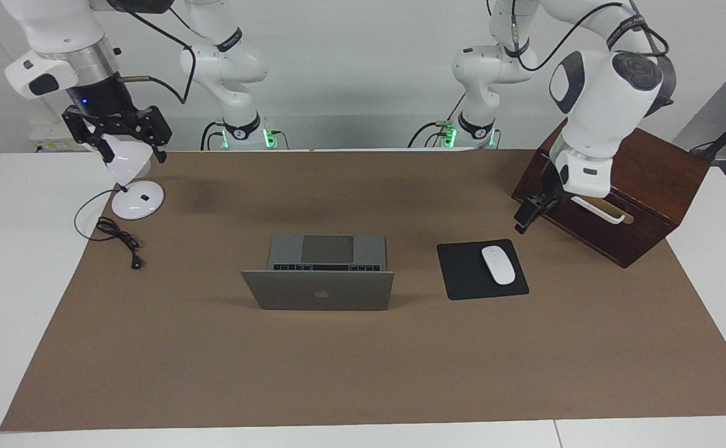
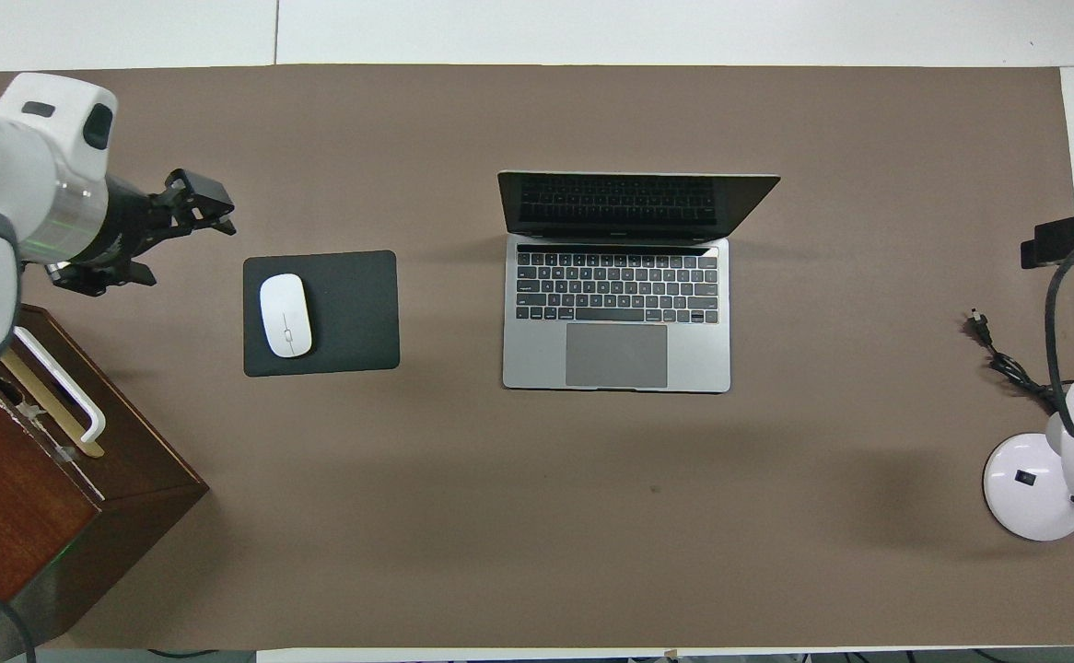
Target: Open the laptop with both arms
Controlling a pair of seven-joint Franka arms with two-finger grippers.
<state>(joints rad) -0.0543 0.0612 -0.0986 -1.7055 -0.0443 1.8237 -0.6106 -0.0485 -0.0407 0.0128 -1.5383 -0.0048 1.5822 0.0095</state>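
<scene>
Laptop (image 1: 319,274) (image 2: 617,285): open, on the brown mat (image 1: 363,348) (image 2: 537,516) around the middle of the table, roughly midway between the two side edges and a little toward the edge away from the robots.
Laptop facing: keyboard and trackpad turned toward the robots; the lid stands up at the base's edge farthest from the robots, its logo side toward the facing camera.
Laptop axis: the long side runs parallel to the table's long edges, from the left arm's end to the right arm's end; it sits square to the mat.
Screen: dark, with the keys mirrored in it.
Left gripper (image 1: 530,214) (image 2: 145,238): raised in the air over the mat, by the front of the wooden box (image 1: 618,199) (image 2: 49,479) at the left arm's end; touching nothing. Its fingers are apart.
Right gripper (image 1: 120,134) (image 2: 1067,241): raised over the white desk lamp (image 1: 134,186) (image 2: 1048,470) near the corner at the right arm's end nearest the robots; its black fingers stand spread apart and grip nothing.
Mouse pad (image 1: 469,274) (image 2: 353,313): black, flat on the mat beside the laptop, toward the left arm's end, apart from it.
Mouse (image 1: 498,264) (image 2: 285,315): white, lying on the pad, on the half toward the left arm's end.
Lamp cable (image 1: 117,239) (image 2: 1007,364): black, loose on the mat beside the lamp base.
</scene>
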